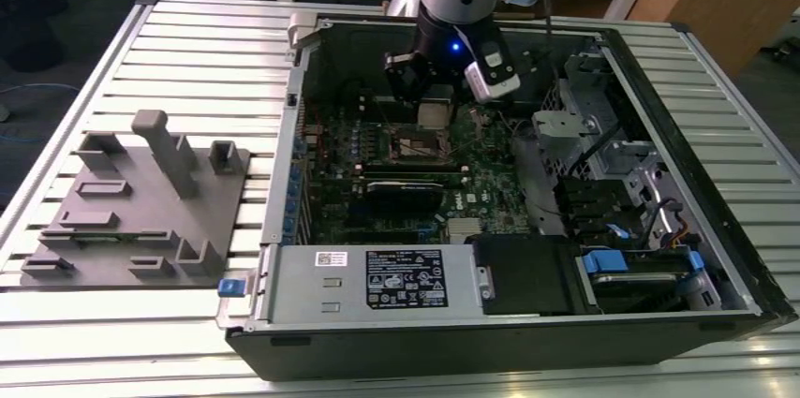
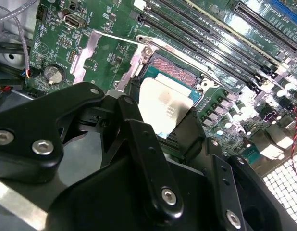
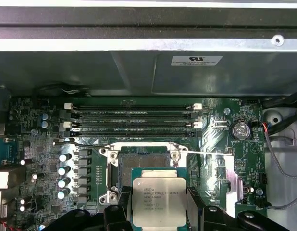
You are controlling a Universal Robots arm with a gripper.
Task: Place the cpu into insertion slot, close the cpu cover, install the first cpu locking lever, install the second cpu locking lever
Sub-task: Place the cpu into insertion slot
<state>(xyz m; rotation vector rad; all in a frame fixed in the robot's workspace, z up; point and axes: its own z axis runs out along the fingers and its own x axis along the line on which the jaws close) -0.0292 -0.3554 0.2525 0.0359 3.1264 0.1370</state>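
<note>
My gripper (image 1: pixel 433 98) hangs inside the open computer case, shut on the cpu (image 1: pixel 434 115), a flat square chip with a silvery-tan top. In both wrist views the black fingers (image 3: pixel 123 204) clamp two opposite edges of the cpu (image 3: pixel 159 199) (image 2: pixel 164 103). It hovers just above the insertion slot (image 3: pixel 142 159) (image 2: pixel 173 67) (image 1: pixel 419 144), partly overlapping its near side. The cpu cover (image 3: pixel 224 169) (image 2: pixel 96 52), a thin silvery frame, is swung open and lies to one side of the socket. Thin wire levers (image 3: pixel 80 143) stand released beside the socket.
Long black memory slots (image 3: pixel 134 119) run just beyond the socket, and a row of capacitors (image 3: pixel 64 171) sits beside it. The case walls (image 1: pixel 298 117) ring the board. A silvery-grey power supply with a white label (image 1: pixel 403 276) and a grey fixture (image 1: pixel 138 201) lie toward the exterior view's left.
</note>
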